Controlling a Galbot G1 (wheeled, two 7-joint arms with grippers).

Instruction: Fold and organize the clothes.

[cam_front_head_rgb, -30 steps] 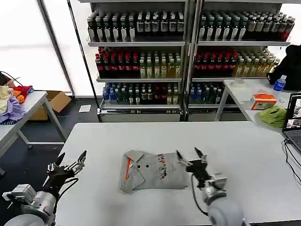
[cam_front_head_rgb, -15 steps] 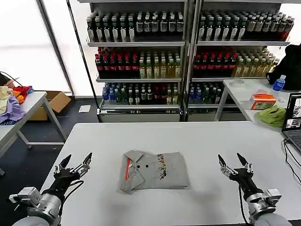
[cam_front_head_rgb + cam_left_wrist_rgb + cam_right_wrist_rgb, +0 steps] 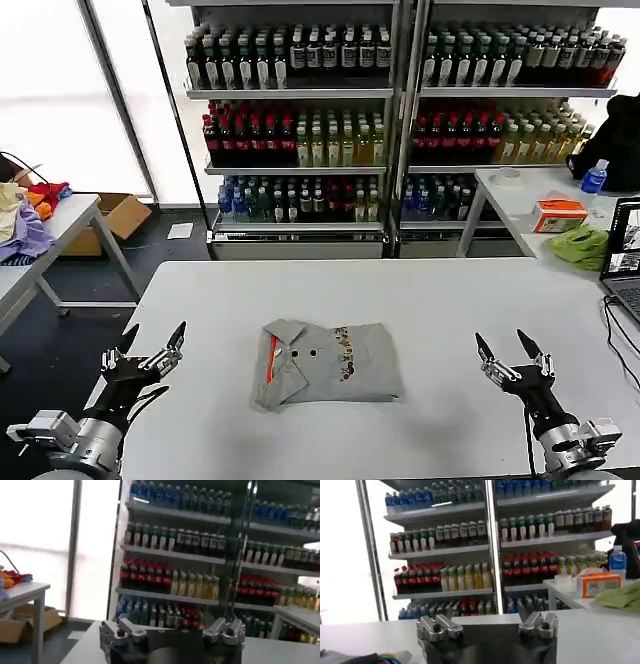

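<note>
A light grey shirt (image 3: 325, 365) lies folded into a neat rectangle in the middle of the white table (image 3: 420, 300). Its buttoned collar and orange-red stripe are at its left end, and the small multicoloured print faces up. My left gripper (image 3: 150, 352) hovers open at the table's left front edge, well apart from the shirt. Over the table's right front, my right gripper (image 3: 508, 350) is open too, with a wide gap to the shirt. Neither gripper holds anything. A corner of the shirt (image 3: 340, 656) shows low in the right wrist view.
Shelves of drink bottles (image 3: 400, 120) stand behind the table. A side table at the left carries purple, yellow and red garments (image 3: 25, 225), with a cardboard box (image 3: 115, 215) beside it. At the right are a lime-green cloth (image 3: 580, 245), an orange box (image 3: 560, 215) and a laptop (image 3: 625, 265).
My right gripper has drawn away from the shirt's right edge and now hangs open far to the right. The left gripper shifted only slightly. The shirt has not moved.
</note>
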